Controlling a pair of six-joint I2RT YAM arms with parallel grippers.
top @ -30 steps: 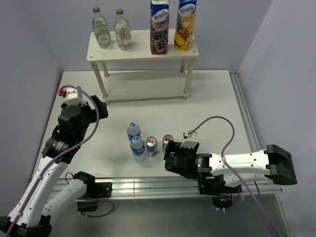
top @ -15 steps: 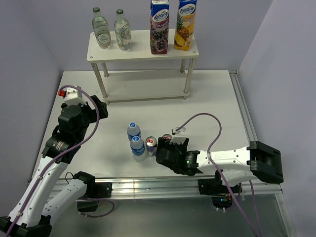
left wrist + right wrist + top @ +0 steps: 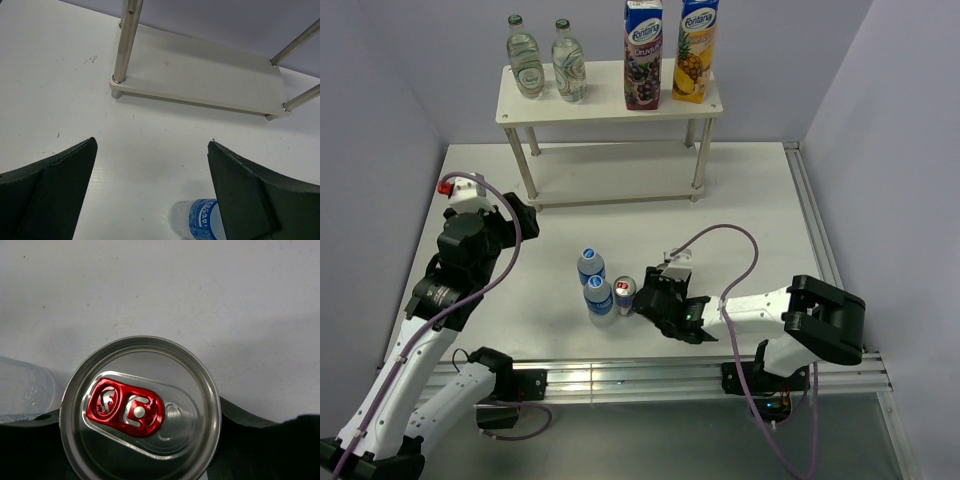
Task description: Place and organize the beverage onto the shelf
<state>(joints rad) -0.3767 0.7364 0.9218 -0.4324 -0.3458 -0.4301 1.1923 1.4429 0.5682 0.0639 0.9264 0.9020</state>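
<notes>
Straddling a silver can with a red pull tab, the right pincer shows in its wrist view only as dark fingers at the lower corners of the frame, one on each side of the can. The rim hides the contact, so I cannot tell whether they pinch it or merely stand beside it. A clear bottle lies at the left edge of that view, close to the can.

The overhead view places this pincer low in the middle of the counter. A red-tabbed can is just left of it, and further left are an upper water bottle and a lower water bottle. From above I cannot tell whether that can is the one between the fingers.

The shelf stands well apart at the top of the frame. Its upper board carries a glass bottle and a second glass bottle at the left. A purple juice carton and a yellow juice carton stand at the right.

The left pincer is spread wide above the counter. Its wrist view shows a bottle's base and label at the bottom edge. The shelf's lower board and metal posts cross the upper part of that frame, apart from the pincer.
</notes>
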